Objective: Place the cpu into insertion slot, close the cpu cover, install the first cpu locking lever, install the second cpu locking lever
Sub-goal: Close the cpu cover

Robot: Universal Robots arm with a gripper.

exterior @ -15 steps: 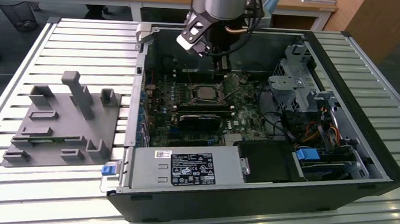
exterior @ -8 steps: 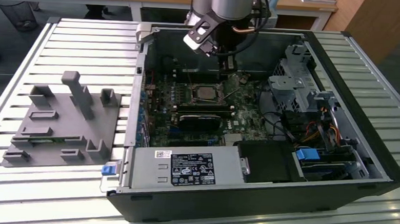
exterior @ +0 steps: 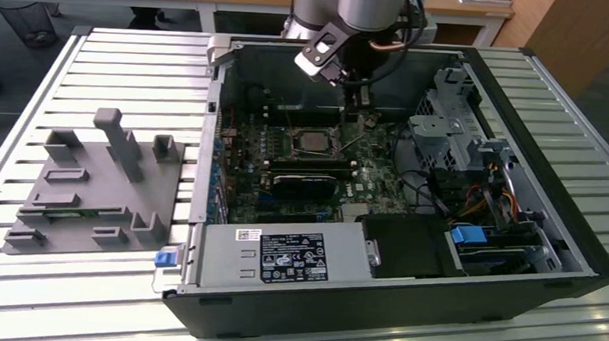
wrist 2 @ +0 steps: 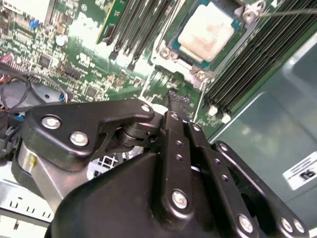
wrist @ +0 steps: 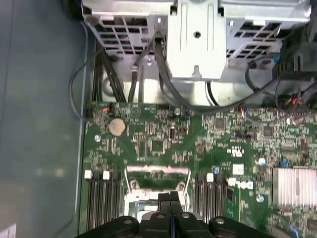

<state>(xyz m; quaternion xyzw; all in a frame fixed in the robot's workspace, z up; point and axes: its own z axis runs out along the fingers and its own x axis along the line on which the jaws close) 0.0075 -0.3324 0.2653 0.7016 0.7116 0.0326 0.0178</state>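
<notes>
Pincer, shut tight and empty, hovers near the seated cpu; the lever likely wants a square, steady push.

Exterior view: set high and off the arm, angled down across the slatted worktop onto the whole open computer case; wide and distant.

First wrist view: close above the circuit board, facing straight down past the pincer.

Second wrist view: nearer, slanting over the pincer.

All three share the board around the socket.
</notes>
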